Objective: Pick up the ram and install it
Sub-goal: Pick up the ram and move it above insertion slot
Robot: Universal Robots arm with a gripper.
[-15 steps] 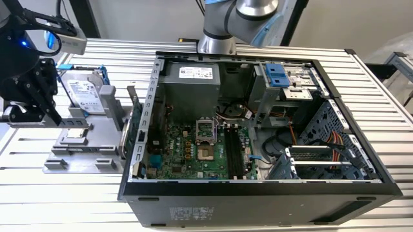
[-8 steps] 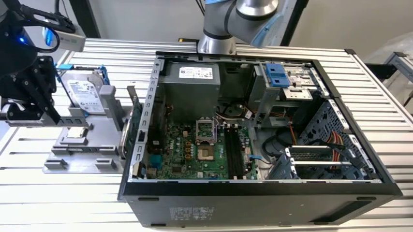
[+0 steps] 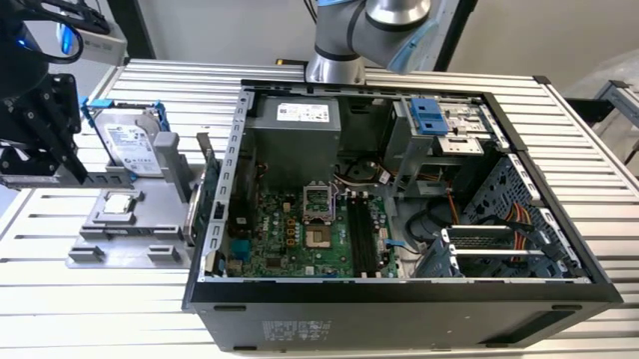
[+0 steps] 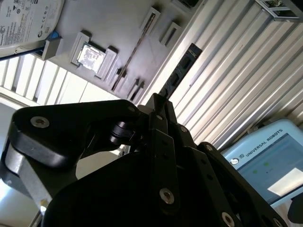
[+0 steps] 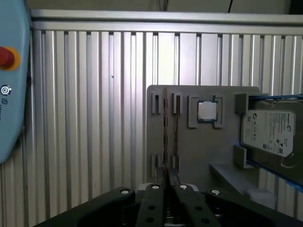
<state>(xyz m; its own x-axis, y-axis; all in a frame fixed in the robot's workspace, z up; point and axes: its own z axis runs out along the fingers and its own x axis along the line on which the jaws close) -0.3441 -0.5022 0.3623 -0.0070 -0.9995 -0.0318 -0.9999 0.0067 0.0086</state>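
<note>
Your gripper (image 5: pixel 165 183) is clamped on the middle of the ram (image 4: pixel 182 68), which sticks out on both sides of it. Beyond the gripper you see the grey holder (image 5: pixel 199 151) on the table (image 5: pixel 94 118), carrying the processor (image 5: pixel 207 110) and the hard drive (image 5: pixel 270 132).

Ribbed aluminium table (image 3: pixel 90 314); open computer case (image 3: pixel 399 318) lying on its side directly on the slats; grey holder plate (image 3: pixel 125 254) flat on table, just beside case, exterior view's left.
</note>
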